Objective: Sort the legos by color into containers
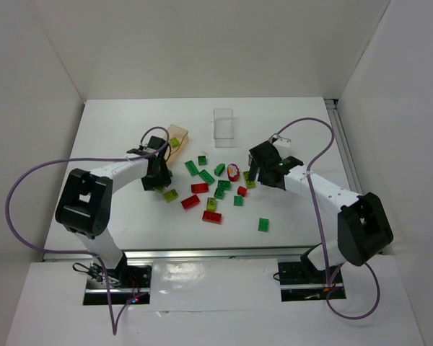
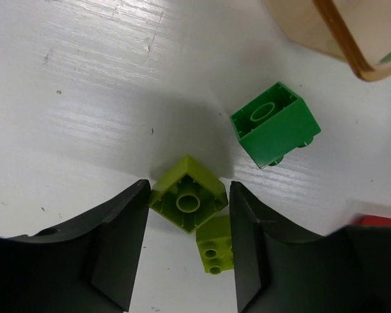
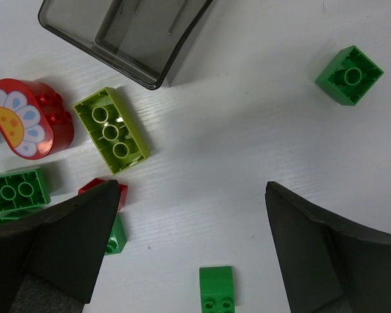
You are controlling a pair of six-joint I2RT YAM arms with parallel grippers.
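Our left claw (image 2: 189, 190) is closing on a yellow-green brick (image 2: 188, 203), jaws at two opposite sides, its hollow underside facing the wrist camera. It sits near the orange-tan box (image 2: 362, 45), which we judge is its destination, since the top view shows a yellow-green piece lying inside. Our right claw (image 3: 195, 228) hangs spread wide over the bench (image 3: 247, 130) beside the smoky grey box (image 3: 130, 39), seemingly between picks. Most legos (image 1: 200, 188) lie loose between the arms.
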